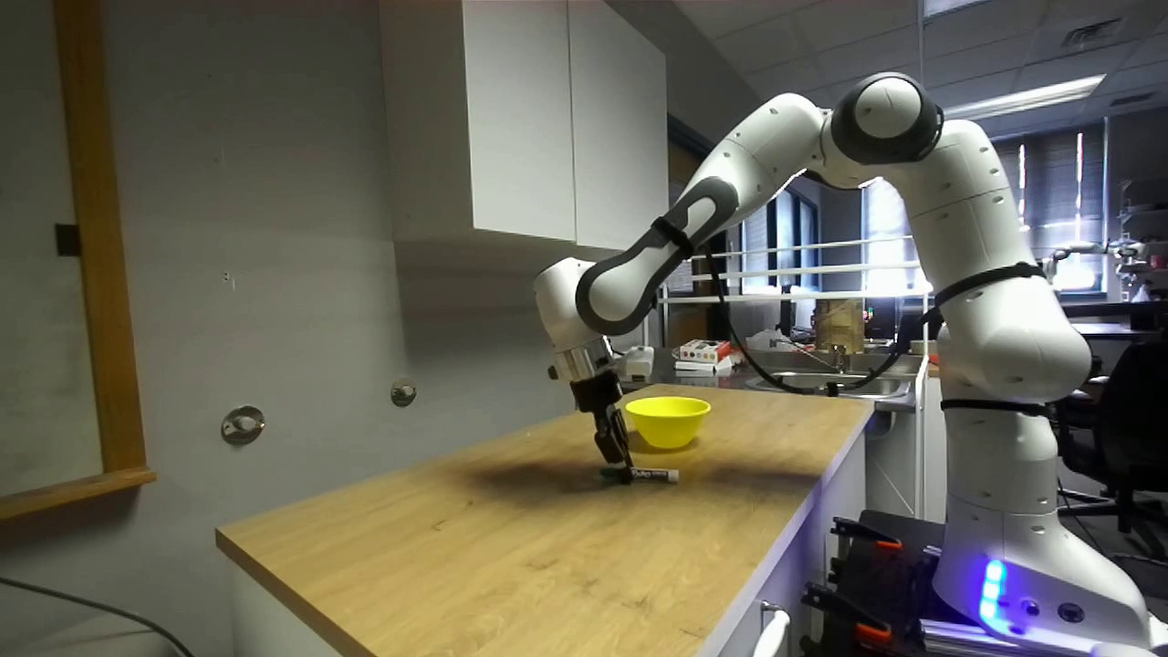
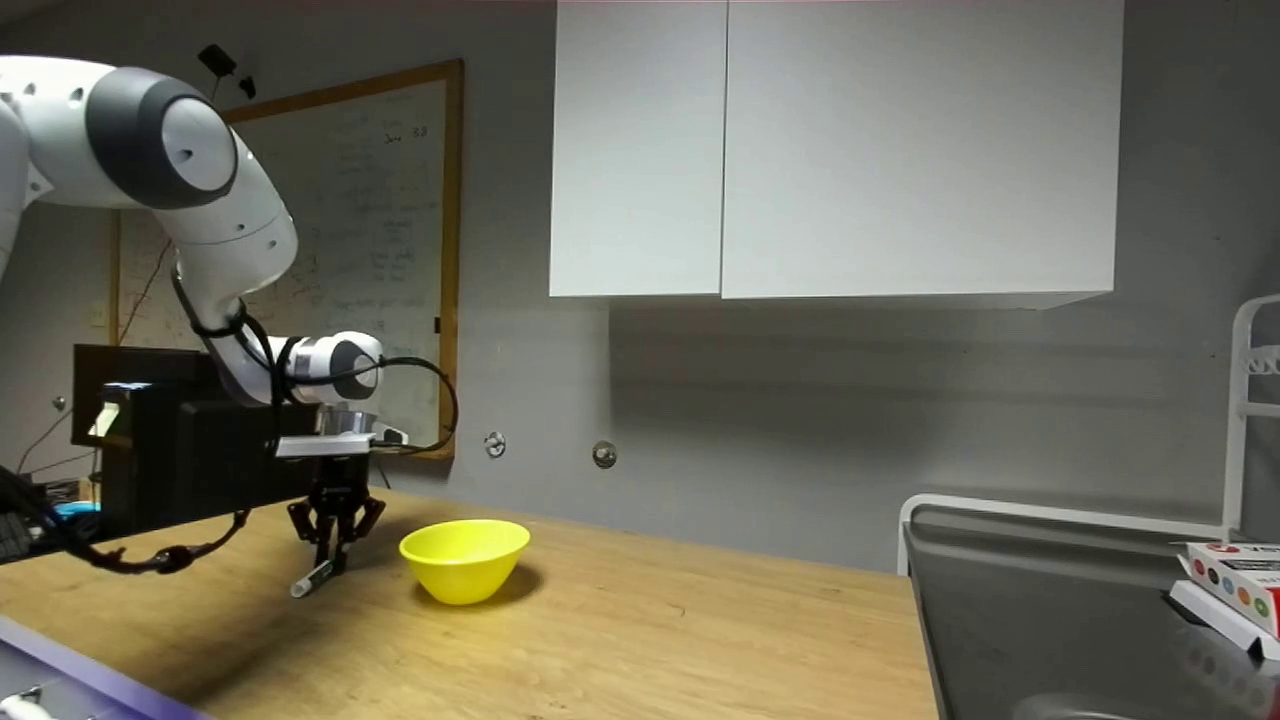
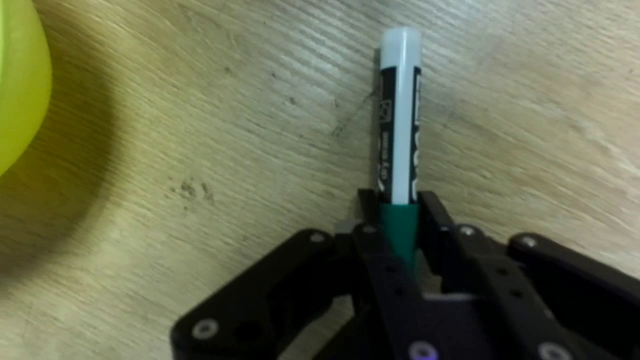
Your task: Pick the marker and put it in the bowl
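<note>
The marker (image 3: 400,135) has a white and black barrel and a dark green cap. It lies at the countertop's surface, level as far as I can tell, and also shows in both exterior views (image 1: 655,474) (image 2: 312,579). My gripper (image 3: 395,210) points down with its fingers closed on either side of the green cap; the barrel sticks out in front. The gripper also shows in both exterior views (image 1: 622,464) (image 2: 328,560). The yellow bowl (image 1: 668,429) stands upright close beside the gripper, also in an exterior view (image 2: 465,580). Only its edge (image 3: 22,90) shows in the wrist view.
The wooden countertop (image 1: 511,566) carries the bowl and marker. White cabinets (image 2: 830,150) hang on the wall above. A black monitor (image 2: 230,460) stands behind the arm. Boxes (image 1: 704,352) and a sink (image 1: 821,383) are beyond the counter's far end.
</note>
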